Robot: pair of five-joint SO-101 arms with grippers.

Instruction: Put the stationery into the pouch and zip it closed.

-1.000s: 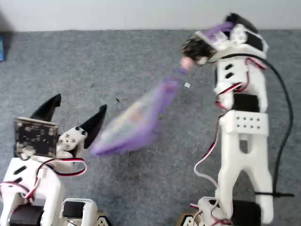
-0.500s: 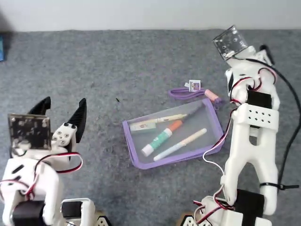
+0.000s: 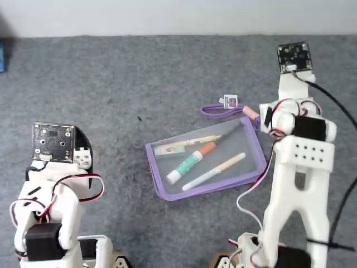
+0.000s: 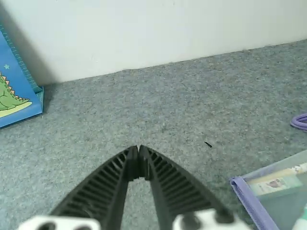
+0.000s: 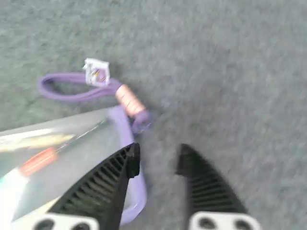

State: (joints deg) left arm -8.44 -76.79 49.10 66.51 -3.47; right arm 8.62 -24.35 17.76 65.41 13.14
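Found pouch [image 3: 206, 162] flat on carpet [image 3: 139, 72], pens [image 3: 192, 163] inside. Noted left gripper [image 4: 138, 155] fingers pressed together, holding nothing; right gripper [image 5: 156, 158] fingers slightly apart, empty, above pouch corner beside zip pull [image 5: 128, 101]. Cannot confirm zip fully shut. Could snag strap [image 5: 67, 88] on closing, drag pouch, spill pens through any gap.

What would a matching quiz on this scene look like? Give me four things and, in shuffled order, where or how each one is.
Things:
1. left gripper
2. right gripper
3. pouch
4. purple strap

States:
A. looped on the carpet just beyond the pouch
B. open, beside the pouch's corner
C. shut, above bare carpet
D. lying flat, pens inside

Pairs: 1-C, 2-B, 3-D, 4-A.
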